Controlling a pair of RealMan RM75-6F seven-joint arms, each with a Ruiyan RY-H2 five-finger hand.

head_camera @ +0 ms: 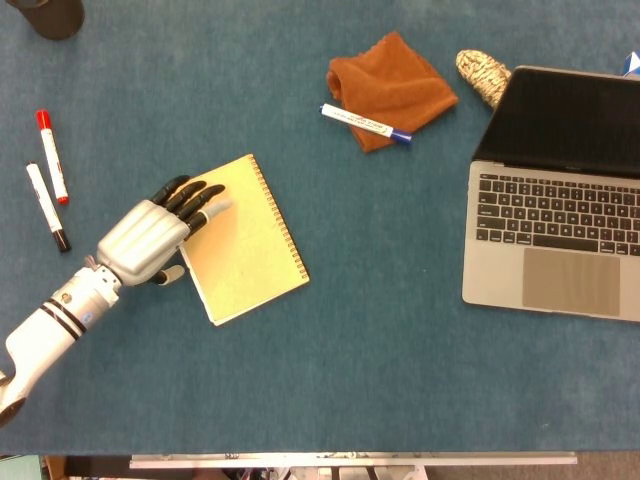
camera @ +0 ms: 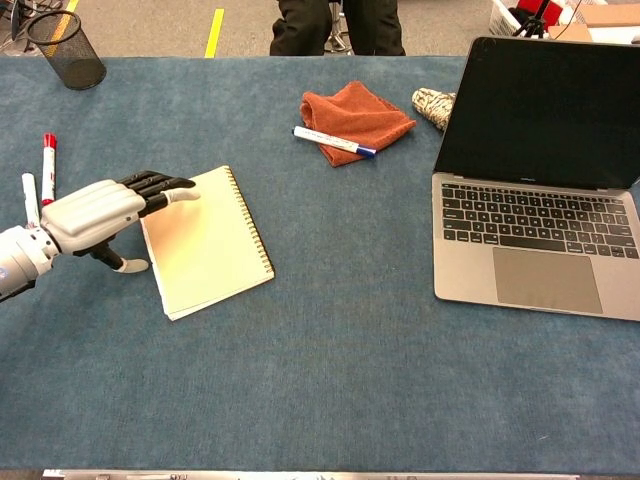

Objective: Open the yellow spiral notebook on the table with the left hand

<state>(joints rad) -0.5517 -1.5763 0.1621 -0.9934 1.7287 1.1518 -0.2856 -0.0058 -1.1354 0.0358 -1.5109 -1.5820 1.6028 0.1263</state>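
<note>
The yellow spiral notebook (head_camera: 245, 240) (camera: 207, 243) lies closed and flat on the blue table, its wire spine along the right edge. My left hand (head_camera: 150, 235) (camera: 98, 212) hovers at the notebook's left edge. Its dark fingers (head_camera: 192, 198) stretch over the upper left corner of the cover, and the thumb sits beside the left edge, low near the table. The hand holds nothing. My right hand shows in neither view.
Two markers (head_camera: 48, 178) lie left of the hand. An orange cloth (head_camera: 392, 88) with a blue-capped marker (head_camera: 365, 123) is at the back centre. An open laptop (head_camera: 558, 200) stands at the right, a patterned object (head_camera: 482, 73) behind it. A black mesh cup (camera: 65, 48) is far left.
</note>
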